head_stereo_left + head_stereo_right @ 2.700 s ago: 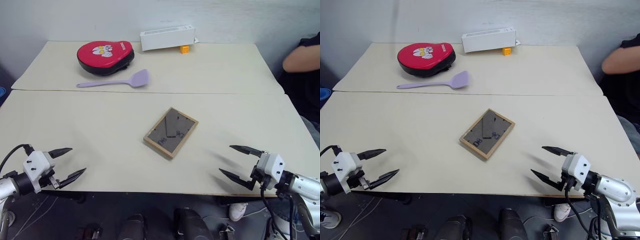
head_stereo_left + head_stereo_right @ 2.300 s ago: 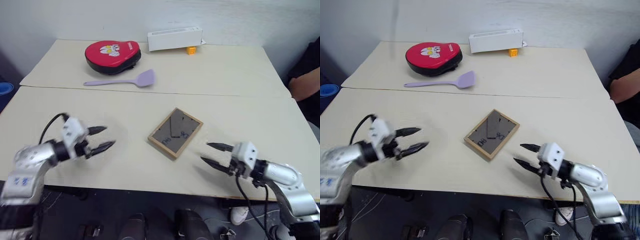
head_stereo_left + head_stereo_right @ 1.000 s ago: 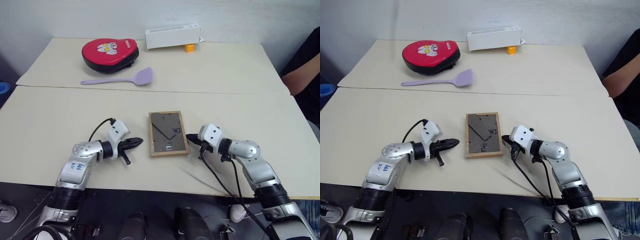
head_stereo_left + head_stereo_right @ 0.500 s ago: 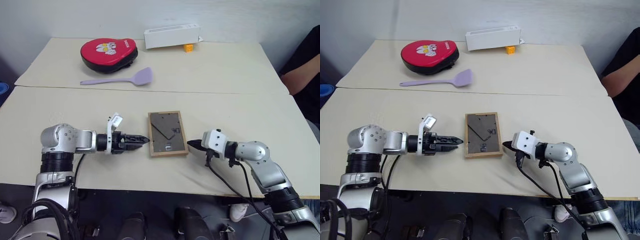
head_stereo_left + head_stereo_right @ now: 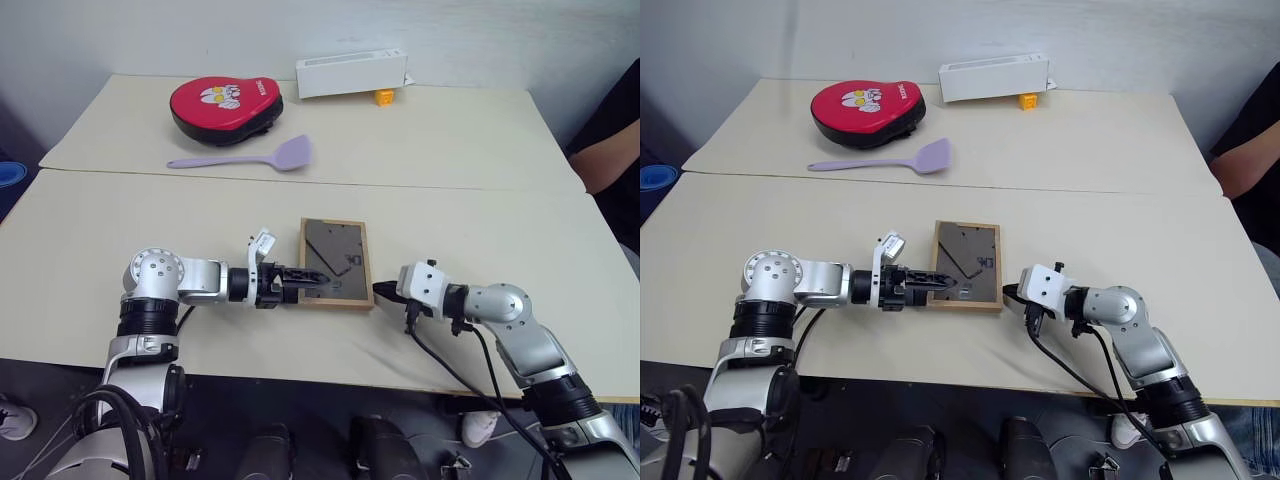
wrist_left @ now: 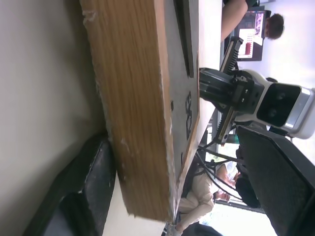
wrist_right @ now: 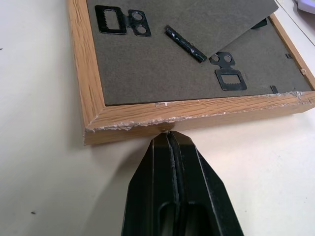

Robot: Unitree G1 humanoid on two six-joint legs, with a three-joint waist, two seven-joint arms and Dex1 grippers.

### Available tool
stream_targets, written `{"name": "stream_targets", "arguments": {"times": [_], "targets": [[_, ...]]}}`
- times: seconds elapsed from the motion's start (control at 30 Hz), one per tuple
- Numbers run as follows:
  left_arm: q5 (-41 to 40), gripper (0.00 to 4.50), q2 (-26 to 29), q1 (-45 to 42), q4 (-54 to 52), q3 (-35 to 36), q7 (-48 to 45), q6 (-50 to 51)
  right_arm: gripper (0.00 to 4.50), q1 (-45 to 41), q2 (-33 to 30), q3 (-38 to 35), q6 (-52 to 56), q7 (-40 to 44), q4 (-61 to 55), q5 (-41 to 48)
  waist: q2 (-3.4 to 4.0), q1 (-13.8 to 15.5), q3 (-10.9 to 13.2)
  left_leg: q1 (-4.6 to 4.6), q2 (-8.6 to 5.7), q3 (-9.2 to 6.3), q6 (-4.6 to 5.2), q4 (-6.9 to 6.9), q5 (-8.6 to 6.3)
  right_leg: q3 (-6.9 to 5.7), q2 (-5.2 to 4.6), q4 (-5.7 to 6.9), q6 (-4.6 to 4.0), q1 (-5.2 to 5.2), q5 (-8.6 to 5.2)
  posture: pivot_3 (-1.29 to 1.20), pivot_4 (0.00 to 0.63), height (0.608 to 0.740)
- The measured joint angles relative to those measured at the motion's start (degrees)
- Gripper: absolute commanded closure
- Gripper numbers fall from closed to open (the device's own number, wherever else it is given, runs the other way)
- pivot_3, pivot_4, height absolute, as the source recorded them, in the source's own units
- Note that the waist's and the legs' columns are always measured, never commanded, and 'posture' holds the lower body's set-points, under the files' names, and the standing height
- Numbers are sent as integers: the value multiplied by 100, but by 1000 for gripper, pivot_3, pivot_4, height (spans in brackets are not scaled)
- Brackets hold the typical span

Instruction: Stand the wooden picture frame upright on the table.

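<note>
While the left hand [image 5: 312, 281] straddles the frame [image 5: 338, 258], the right hand [image 7: 170, 140] presses it.

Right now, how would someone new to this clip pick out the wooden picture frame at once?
On the near slab of the table, the wooden picture frame lies flat, back up, between the left gripper and the right gripper. Nothing else there has a light-wood border around a dark panel.
</note>
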Motion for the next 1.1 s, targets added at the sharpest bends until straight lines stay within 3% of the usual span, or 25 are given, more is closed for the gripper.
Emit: {"name": "stream_targets", "arguments": {"times": [0.23,0.37,0.43,0.57,0.67,0.73,1.1], "targets": [[-135,3211,9,214,-175,284,75,10,4500,174,-162,-201,-9,190,-2,295,-1,-24,0,0,2,0,-7,-2,3,-3,5,-1,0,-1,0,0,150,740],[-55,3258,21,471,-545,491,-12,-56,3642,131,-180,-666,69,433,-6,929,0,-45,0,4,8,2,-12,-3,4,0,11,0,0,-1,0,0,150,740],[66,3258,66,786,-1047,445,-310,-336,2961,8,-171,-822,272,602,-23,1354,0,-57,0,4,9,2,-14,-4,4,2,12,-1,0,-1,0,0,150,740],[941,3258,770,1770,-2453,-350,-2064,-2177,1597,-478,-116,-1087,1631,778,-330,2579,1,-130,0,6,14,2,-20,-9,4,2,13,-16,-4,-1,-2,0,150,740],[1810,3258,984,2144,-2793,-892,-3074,-3671,507,-961,-11,-1064,2466,728,-444,2963,2,-131,-1,6,14,-1,-20,-10,5,-1,12,-33,-8,1,-3,0,150,740],[2136,3258,1039,2201,-2799,-1092,-3445,-4222,23,-1175,128,-949,2729,657,-449,3022,2,-107,-1,3,13,-1,-18,-10,4,0,11,-35,-8,0,-3,0,150,740],[2628,3258,1021,2237,-2809,-1260,-3879,-4842,23,-1663,885,-214,3395,784,-421,3088,2,-40,-1,-3,13,0,-4,-13,-3,4,5,-25,-8,-5,-3,0,150,740]]}}
